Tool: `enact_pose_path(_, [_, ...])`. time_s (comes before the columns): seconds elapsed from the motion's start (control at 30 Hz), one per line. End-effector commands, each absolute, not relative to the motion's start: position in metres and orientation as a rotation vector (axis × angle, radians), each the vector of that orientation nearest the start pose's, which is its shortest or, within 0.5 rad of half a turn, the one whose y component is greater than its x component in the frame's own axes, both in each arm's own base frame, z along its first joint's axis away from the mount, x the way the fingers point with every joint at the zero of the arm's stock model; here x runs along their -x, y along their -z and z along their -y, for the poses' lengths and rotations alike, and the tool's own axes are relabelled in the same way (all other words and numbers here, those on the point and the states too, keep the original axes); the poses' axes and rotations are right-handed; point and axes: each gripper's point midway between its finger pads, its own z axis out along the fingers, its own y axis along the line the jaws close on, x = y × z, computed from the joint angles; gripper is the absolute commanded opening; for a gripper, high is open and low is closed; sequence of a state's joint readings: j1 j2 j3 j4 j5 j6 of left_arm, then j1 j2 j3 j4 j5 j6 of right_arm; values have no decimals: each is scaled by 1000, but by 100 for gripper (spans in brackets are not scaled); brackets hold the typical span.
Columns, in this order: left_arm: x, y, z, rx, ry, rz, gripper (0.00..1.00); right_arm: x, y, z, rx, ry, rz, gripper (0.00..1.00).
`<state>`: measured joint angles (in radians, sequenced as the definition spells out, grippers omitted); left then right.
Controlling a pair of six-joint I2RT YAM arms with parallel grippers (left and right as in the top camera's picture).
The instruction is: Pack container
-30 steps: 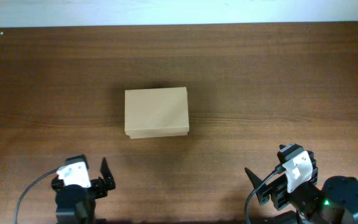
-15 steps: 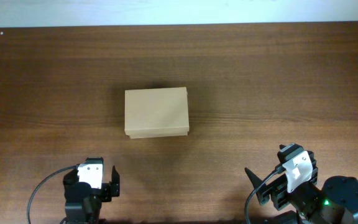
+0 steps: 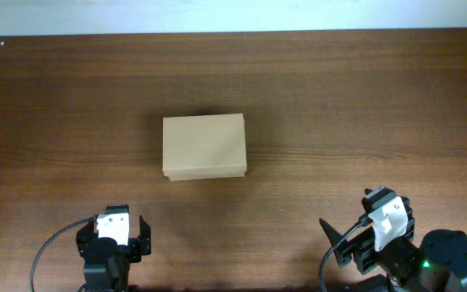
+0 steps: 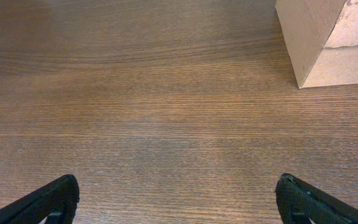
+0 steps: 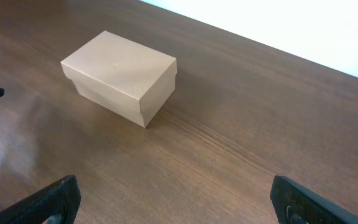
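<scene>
The container (image 3: 204,146), a plain tan cardboard box with its lid shut, sits on the wooden table a little left of centre. It shows at the top right of the left wrist view (image 4: 328,37) and at the upper left of the right wrist view (image 5: 122,76). My left gripper (image 4: 179,199) is open and empty near the front left edge, well short of the box. My right gripper (image 5: 176,199) is open and empty at the front right, far from the box. No blue item shows.
The brown wooden table (image 3: 363,105) ends at a pale strip (image 3: 233,15) along the back edge. My left arm's base (image 3: 110,243) and right arm's base (image 3: 400,290) sit at the front edge.
My left arm swung: its wrist moved right and back toward the front edge, then settled slightly left. The right arm and the box have not moved.
</scene>
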<state>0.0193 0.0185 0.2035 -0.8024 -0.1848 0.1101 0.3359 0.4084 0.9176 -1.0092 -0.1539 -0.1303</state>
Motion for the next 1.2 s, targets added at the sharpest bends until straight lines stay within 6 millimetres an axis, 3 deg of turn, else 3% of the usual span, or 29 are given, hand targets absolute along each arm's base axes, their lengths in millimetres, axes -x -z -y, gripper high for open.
enact_pose_path(0.0, [-183,-80,-38,9,-297,-2184,100,-158,-274,-81,553,-278,-1992,99])
enact_pose_path(0.53, [-183,-80,-38,9,-297,-2184,100,-158,-265,-74,536,-242,-2029,99])
enact_pose_path(0.7, [-183,-80,-38,9,-297,-2184,100,-176,-232,-55,426,-128,-2046,99])
enact_pose_path(0.9, [-183,-80,-38,9,-297,-2184,100,-197,-173,-38,313,-68,-2057,99])
enact_pose_path(1.17, [-183,-80,-38,9,-297,-2184,99,-196,-120,-17,195,-14,-2109,99])
